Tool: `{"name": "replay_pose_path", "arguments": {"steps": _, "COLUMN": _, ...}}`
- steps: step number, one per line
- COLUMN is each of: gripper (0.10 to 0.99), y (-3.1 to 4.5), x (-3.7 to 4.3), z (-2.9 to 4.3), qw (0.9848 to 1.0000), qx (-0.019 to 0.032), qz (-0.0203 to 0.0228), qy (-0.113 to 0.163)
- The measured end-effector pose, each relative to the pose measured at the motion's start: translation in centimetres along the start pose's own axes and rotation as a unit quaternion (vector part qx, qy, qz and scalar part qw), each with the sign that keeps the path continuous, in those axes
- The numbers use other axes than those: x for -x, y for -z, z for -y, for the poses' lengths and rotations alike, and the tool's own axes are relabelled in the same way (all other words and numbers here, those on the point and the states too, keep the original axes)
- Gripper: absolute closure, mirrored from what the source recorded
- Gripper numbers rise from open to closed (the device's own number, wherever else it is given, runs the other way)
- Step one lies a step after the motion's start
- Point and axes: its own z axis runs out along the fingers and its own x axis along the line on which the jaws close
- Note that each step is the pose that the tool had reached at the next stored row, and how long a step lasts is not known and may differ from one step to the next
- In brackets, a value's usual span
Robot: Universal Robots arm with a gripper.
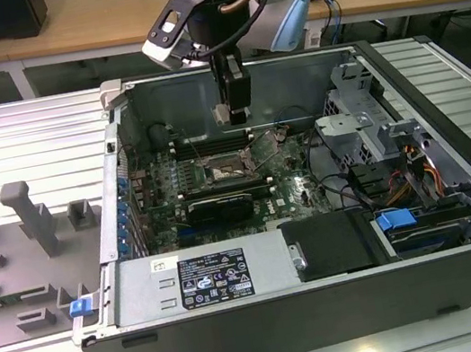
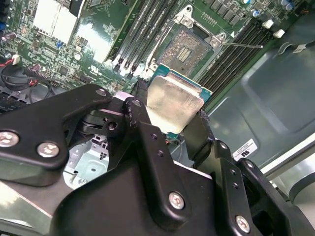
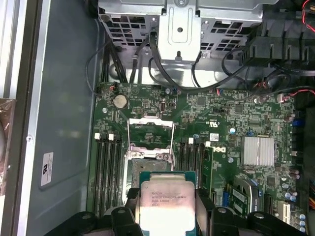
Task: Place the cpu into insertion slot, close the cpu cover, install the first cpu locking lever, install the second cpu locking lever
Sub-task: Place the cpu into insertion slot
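One cpu [image 3: 166,204], pinched by its edges between the two fingers of the tool [image 3: 166,212], with the tool open wide on the chip. It hangs above the insertion slot [image 3: 147,164], clear of it and not seated, so I'd call this step one, the placing.

Getting it down looks like it wants the chip level and square to the slot, corners matched, no sideways shove. Those bare contacts look easy to bend.

Counts:
- One slot.
- One cpu cover [image 3: 150,121], flipped up at one edge of the slot.
- One locking lever [image 2: 241,45] I can pick out, a thin wire poking out beside the slot. Can't find the second for sure.
- Two banks of memory slots [image 3: 108,167], one on either side of the slot.
- One open computer case [image 1: 442,103] around it all, sitting on the desk [image 1: 9,134].
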Motion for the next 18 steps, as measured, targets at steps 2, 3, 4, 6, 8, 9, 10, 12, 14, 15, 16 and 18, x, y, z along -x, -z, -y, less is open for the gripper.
{"name": "replay_pose_path", "arguments": {"steps": 2, "gripper": 0.549, "y": -0.15, "x": 0.00, "z": 0.01, "qw": 1.0000, "qx": -0.0001, "qz": 0.0000, "qy": 0.000}}
{"name": "replay_pose_path", "arguments": {"steps": 3, "gripper": 0.549, "y": -0.22, "x": 0.00, "z": 0.02, "qw": 1.0000, "qx": -0.0003, "qz": 0.0000, "qy": 0.000}}
{"name": "replay_pose_path", "arguments": {"steps": 4, "gripper": 0.549, "y": -0.27, "x": 0.00, "z": 0.03, "qw": 1.0000, "qx": -0.0004, "qz": 0.0000, "qy": 0.000}}
{"name": "replay_pose_path", "arguments": {"steps": 6, "gripper": 0.549, "y": -0.38, "x": 0.01, "z": 0.04, "qw": 1.0000, "qx": -0.0004, "qz": 0.0000, "qy": 0.000}}
{"name": "replay_pose_path", "arguments": {"steps": 8, "gripper": 0.549, "y": -0.47, "x": 0.01, "z": 0.04, "qw": 1.0000, "qx": -0.0005, "qz": 0.0004, "qy": 0.000}}
{"name": "replay_pose_path", "arguments": {"steps": 9, "gripper": 0.549, "y": -0.56, "x": 0.01, "z": 0.05, "qw": 1.0000, "qx": -0.0006, "qz": 0.0007, "qy": 0.000}}
{"name": "replay_pose_path", "arguments": {"steps": 10, "gripper": 0.549, "y": -0.61, "x": 0.01, "z": 0.05, "qw": 1.0000, "qx": -0.0009, "qz": 0.0010, "qy": 0.000}}
{"name": "replay_pose_path", "arguments": {"steps": 12, "gripper": 0.549, "y": -0.76, "x": 0.01, "z": 0.06, "qw": 1.0000, "qx": -0.0010, "qz": 0.0020, "qy": 0.000}}
{"name": "replay_pose_path", "arguments": {"steps": 14, "gripper": 0.549, "y": -0.81, "x": 0.02, "z": 0.07, "qw": 1.0000, "qx": -0.0011, "qz": 0.0045, "qy": 0.000}}
{"name": "replay_pose_path", "arguments": {"steps": 15, "gripper": 0.549, "y": -0.92, "x": 0.02, "z": 0.08, "qw": 1.0000, "qx": -0.0006, "qz": 0.0056, "qy": -0.001}}
{"name": "replay_pose_path", "arguments": {"steps": 16, "gripper": 0.549, "y": -1.06, "x": 0.02, "z": 0.09, "qw": 1.0000, "qx": -0.0005, "qz": 0.0059, "qy": -0.003}}
{"name": "replay_pose_path", "arguments": {"steps": 18, "gripper": 0.549, "y": -1.32, "x": 0.02, "z": 0.11, "qw": 0.9999, "qx": -0.0003, "qz": 0.0069, "qy": -0.015}}
